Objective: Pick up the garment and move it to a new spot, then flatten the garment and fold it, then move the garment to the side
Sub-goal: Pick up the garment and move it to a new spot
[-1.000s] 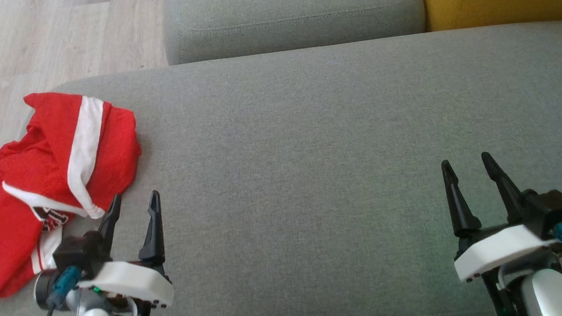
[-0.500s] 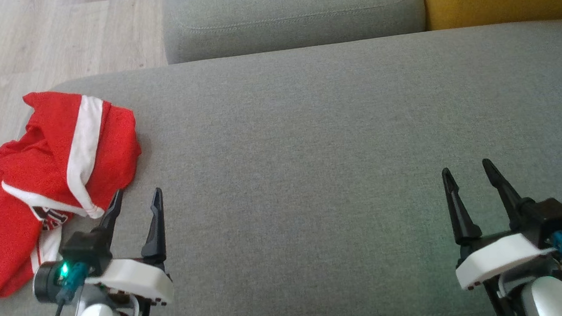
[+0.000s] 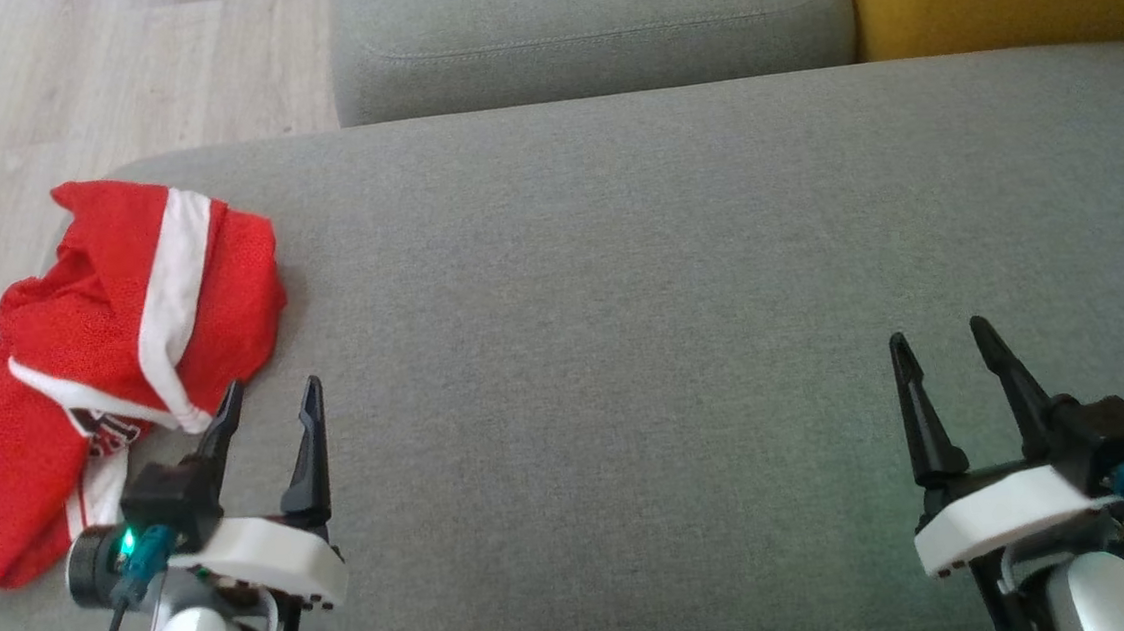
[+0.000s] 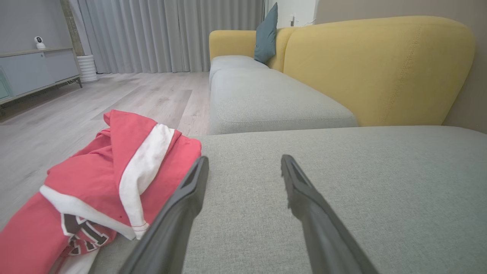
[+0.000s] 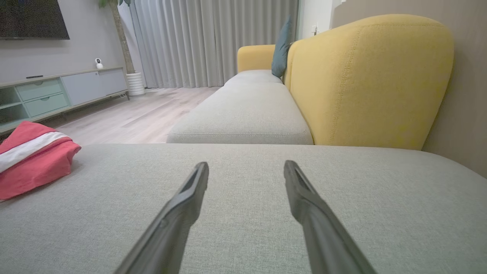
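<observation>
Lying crumpled at the cushion's (image 3: 619, 281) edge, the red garment (image 3: 111, 321) sits just ahead and to the left of the left gripper (image 3: 272, 388), white stripe running roughly along the fingers. Right gripper (image 3: 937, 331) well apart. Both spread wide, holding nothing. Left arm nearer.

We see soft, even daylight. The head view looks hazy and washed out; the garment (image 3: 114, 361) throws a faint shadow to its right. Wrist views bow and soften toward their edges.
</observation>
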Available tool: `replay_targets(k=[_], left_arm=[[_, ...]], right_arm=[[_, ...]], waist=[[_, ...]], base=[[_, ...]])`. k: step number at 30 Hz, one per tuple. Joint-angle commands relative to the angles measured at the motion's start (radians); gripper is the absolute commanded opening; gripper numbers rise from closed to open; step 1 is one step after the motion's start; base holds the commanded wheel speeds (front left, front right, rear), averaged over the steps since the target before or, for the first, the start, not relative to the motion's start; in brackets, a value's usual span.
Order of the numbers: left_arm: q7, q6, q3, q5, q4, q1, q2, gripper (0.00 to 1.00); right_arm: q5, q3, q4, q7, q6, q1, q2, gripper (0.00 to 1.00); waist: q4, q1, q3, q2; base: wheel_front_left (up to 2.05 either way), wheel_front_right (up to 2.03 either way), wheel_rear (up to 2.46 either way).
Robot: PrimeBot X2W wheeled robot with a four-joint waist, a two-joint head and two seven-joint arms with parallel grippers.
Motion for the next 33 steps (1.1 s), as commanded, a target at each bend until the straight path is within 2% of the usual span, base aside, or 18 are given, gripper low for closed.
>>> replay_targets(k=[1, 9, 20, 25, 33], left_arm=[[-0.012, -0.001, 0.039, -0.001, -0.025, -0.061, 0.011, 1.0], [-0.012, 0.003, 0.041, 0.002, -0.022, -0.073, 0.009, 1.0], [-0.012, 0.014, 0.065, 0.001, -0.025, -0.072, 0.025, 1.0], [-0.012, 0.013, 0.073, -0.003, -0.029, -0.066, 0.029, 1.0], [-0.012, 0.012, 0.074, -0.002, -0.034, -0.065, 0.026, 1.0]], right_arm=[[0.006, 0.018, -0.034, -0.013, 0.004, -0.03, -0.004, 1.0], [0.011, 0.018, -0.049, -0.009, 0.004, -0.026, -0.004, 1.0], [0.028, 0.038, -0.067, 0.005, 0.004, -0.034, -0.004, 1.0], [0.033, 0.042, -0.072, 0.007, 0.004, -0.037, -0.004, 1.0], [0.034, 0.043, -0.073, 0.009, 0.004, -0.038, -0.004, 1.0]], waist=[[0.012, 0.0, 0.001, 0.0], [0.106, 0.0, 0.002, 0.0], [0.28, 0.0, -0.003, 0.0], [0.323, 0.0, -0.001, 0.0], [0.335, 0.0, 0.004, 0.0]], base=[[0.0, 0.0, 0.0], [0.0, 0.0, 0.0], [0.0, 0.0, 0.0], [0.0, 0.0, 0.0], [0.0, 0.0, 0.0]])
